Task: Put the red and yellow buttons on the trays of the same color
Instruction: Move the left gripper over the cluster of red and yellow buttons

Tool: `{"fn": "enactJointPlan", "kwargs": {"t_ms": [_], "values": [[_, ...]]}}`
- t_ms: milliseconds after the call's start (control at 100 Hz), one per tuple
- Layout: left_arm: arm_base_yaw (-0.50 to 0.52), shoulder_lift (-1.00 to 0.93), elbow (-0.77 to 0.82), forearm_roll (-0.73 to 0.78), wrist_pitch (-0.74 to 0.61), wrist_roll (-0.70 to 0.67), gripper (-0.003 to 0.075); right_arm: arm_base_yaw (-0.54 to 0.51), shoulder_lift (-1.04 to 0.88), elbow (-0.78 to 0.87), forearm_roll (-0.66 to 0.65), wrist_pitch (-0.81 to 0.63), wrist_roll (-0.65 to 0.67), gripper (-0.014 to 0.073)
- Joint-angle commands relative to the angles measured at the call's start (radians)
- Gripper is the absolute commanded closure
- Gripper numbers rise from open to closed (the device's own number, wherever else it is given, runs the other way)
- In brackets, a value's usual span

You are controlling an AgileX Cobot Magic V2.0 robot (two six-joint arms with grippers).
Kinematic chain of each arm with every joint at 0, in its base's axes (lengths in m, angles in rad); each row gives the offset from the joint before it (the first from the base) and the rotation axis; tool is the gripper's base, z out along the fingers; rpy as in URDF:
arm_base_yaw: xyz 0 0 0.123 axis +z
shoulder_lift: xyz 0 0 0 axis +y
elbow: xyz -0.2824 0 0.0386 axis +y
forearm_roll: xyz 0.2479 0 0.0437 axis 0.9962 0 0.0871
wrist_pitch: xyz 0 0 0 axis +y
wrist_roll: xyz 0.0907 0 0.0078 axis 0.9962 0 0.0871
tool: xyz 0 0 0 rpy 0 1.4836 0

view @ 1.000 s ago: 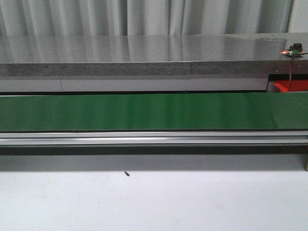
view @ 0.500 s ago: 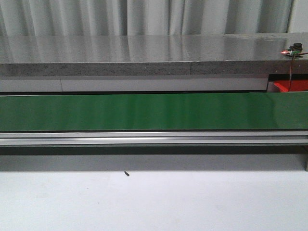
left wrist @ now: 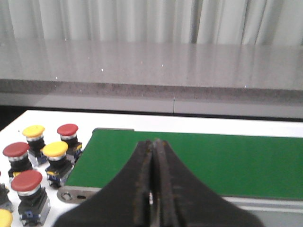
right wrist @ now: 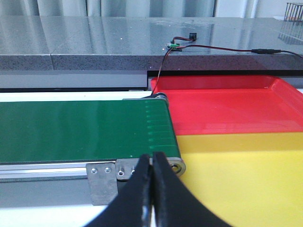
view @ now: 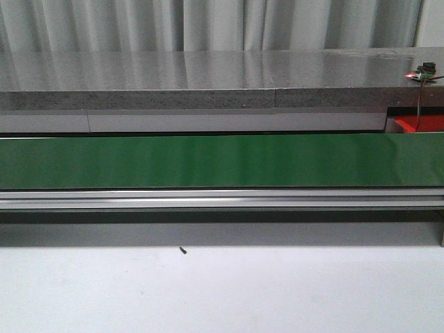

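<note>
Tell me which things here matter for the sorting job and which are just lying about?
For the job:
red mushroom-cap buttons
yellow mushroom-cap buttons
red plastic tray
yellow plastic tray
green conveyor belt

Just lying about:
small wired circuit board
grey stone counter

No change is detectable across the front view sequence. The green conveyor belt (view: 222, 161) shows the same bare surface and the same reflections. The small dark speck (view: 183, 250) on the white worktop (view: 222, 291) occupies the same position. Neither arm has entered the front view.
</note>
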Motion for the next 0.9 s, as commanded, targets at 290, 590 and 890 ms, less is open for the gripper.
{"fn": "enactJointPlan", "kwargs": {"t_ms": [290,590,890], "values": [[0.000,0.459,-0.248,-0.007,0.072,-0.012,0.0740,-0.004,-0.018,-0.018,-0.011,-0.080,-0.004,0.0703],[0.000,0.718,-0.415,-0.003,0.163,-0.012,0.0736,-0.004,-0.018,-0.018,-0.011,-0.080,-0.004,0.0703],[0.016,0.798,-0.495,-0.003,0.177,-0.012,0.0274,-0.004,-0.018,-0.018,-0.011,-0.080,-0.004,0.0703]]}}
